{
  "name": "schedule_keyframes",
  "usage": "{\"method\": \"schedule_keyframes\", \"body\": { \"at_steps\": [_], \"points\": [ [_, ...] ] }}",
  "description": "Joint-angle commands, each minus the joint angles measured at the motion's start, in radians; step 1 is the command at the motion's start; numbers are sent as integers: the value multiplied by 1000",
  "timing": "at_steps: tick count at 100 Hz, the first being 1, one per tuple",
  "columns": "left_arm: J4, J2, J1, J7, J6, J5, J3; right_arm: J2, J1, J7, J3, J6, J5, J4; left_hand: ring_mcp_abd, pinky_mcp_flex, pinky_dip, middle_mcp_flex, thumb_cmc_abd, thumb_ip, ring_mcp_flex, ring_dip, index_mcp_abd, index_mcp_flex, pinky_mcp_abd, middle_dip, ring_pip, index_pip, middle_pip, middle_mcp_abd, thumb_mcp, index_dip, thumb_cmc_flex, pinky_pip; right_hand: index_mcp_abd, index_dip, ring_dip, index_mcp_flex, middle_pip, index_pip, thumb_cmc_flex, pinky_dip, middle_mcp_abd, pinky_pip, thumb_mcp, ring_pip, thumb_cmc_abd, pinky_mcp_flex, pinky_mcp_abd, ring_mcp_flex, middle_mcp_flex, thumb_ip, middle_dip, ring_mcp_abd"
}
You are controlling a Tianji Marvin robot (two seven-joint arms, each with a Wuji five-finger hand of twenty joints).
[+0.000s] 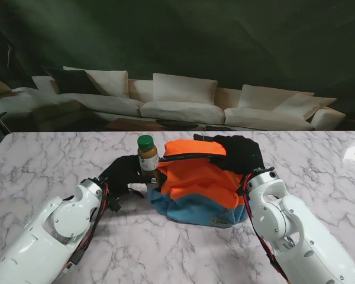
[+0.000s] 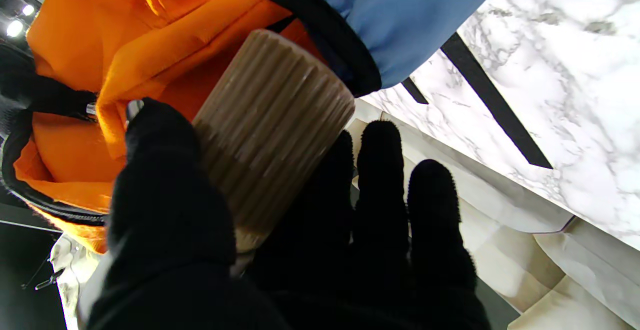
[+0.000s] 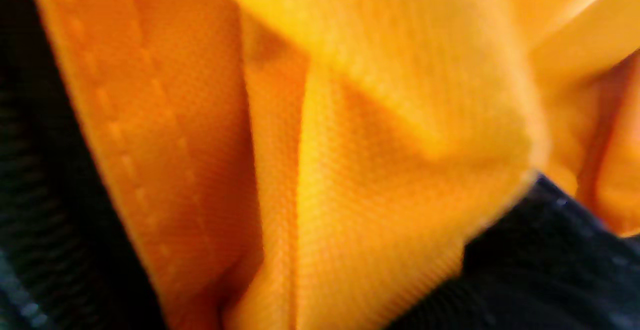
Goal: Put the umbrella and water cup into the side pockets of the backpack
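Orange and blue, the backpack (image 1: 198, 186) lies mid-table, and the left hand (image 1: 121, 173) grasps the water cup (image 1: 148, 161) upright at its left side, base at the dark-rimmed side pocket (image 2: 325, 35). The cup's long axis points into that opening, I judge. The right hand (image 1: 239, 152) rests on the backpack's top; its grip I cannot tell, and no umbrella shows.

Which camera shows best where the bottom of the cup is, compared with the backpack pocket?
The left wrist view: the cup bottom is at the black-edged pocket mouth. The stand view shows only its green cap and label beside the backpack. The right wrist view shows only orange fabric and black material.
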State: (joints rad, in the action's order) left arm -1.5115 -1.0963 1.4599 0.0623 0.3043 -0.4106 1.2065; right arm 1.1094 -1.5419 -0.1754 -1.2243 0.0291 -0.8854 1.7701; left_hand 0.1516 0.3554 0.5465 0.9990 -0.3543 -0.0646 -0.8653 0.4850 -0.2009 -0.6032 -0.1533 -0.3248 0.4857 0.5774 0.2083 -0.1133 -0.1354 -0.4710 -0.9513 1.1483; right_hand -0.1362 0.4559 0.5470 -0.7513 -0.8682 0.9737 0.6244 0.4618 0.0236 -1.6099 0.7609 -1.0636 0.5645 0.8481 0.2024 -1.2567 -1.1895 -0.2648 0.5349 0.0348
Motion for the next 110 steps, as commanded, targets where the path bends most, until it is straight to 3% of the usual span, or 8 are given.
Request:
{"method": "schedule_keyframes", "body": {
  "at_steps": [1, 27, 57, 91, 110],
  "points": [
    [5, -11, -16, 3, -3, 3, -12, 0, -7, 7, 6, 3, -1, -12, -2, -13, 21, 92, 137, 69, 4, 13, 196, -113, -5, -42, 30, 117, 96, 137, 178, -27, -250, 44, -143, 38, 14, -50, -30, 47, 132, 7, -35, -31, 90, -46, -93, -3, 2, -62, -12, 38, 4, -30],
    [64, -19, -79, -10, -20, 17, -62, 0, 1, 9, 14, -7, 7, -21, 5, -29, 25, 82, 145, 67, 13, 23, 205, -116, -23, -42, 31, 108, 93, 140, 173, -16, -250, 42, -146, 38, 14, -51, -28, 47, 132, 7, -37, -31, 90, -46, -92, -3, 2, -62, -12, 38, 4, -30],
    [134, -33, -156, -37, -2, 23, -137, 0, 6, 6, 19, -27, 15, -33, -35, -27, 29, 77, 160, 62, -14, 22, 224, -124, -20, -25, 19, 93, 72, 164, 158, 12, -240, 36, -148, 39, 14, -51, -28, 47, 130, 7, -38, -31, 91, -46, -91, -3, 2, -63, -13, 38, 4, -32],
    [119, -31, -145, -14, 44, 65, -154, 0, 7, 6, 19, -26, 14, -39, -50, -77, 30, 85, 161, 62, -10, 16, 233, -141, -26, -10, 2, 86, 57, 170, 150, 44, -230, 2, -147, 38, 14, -51, -27, 47, 129, 7, -38, -31, 92, -46, -92, -3, 2, -62, -14, 37, 5, -32],
    [123, -19, -144, 34, 77, 81, -157, 1, 16, 3, 25, -23, 17, -49, -56, -117, 33, 88, 159, 62, 20, 13, 245, -146, -33, -11, -22, 88, 58, 176, 149, 49, -226, -25, -149, 38, 14, -50, -26, 46, 129, 7, -39, -31, 91, -45, -92, -3, 2, -63, -13, 37, 5, -32]
  ]
}}
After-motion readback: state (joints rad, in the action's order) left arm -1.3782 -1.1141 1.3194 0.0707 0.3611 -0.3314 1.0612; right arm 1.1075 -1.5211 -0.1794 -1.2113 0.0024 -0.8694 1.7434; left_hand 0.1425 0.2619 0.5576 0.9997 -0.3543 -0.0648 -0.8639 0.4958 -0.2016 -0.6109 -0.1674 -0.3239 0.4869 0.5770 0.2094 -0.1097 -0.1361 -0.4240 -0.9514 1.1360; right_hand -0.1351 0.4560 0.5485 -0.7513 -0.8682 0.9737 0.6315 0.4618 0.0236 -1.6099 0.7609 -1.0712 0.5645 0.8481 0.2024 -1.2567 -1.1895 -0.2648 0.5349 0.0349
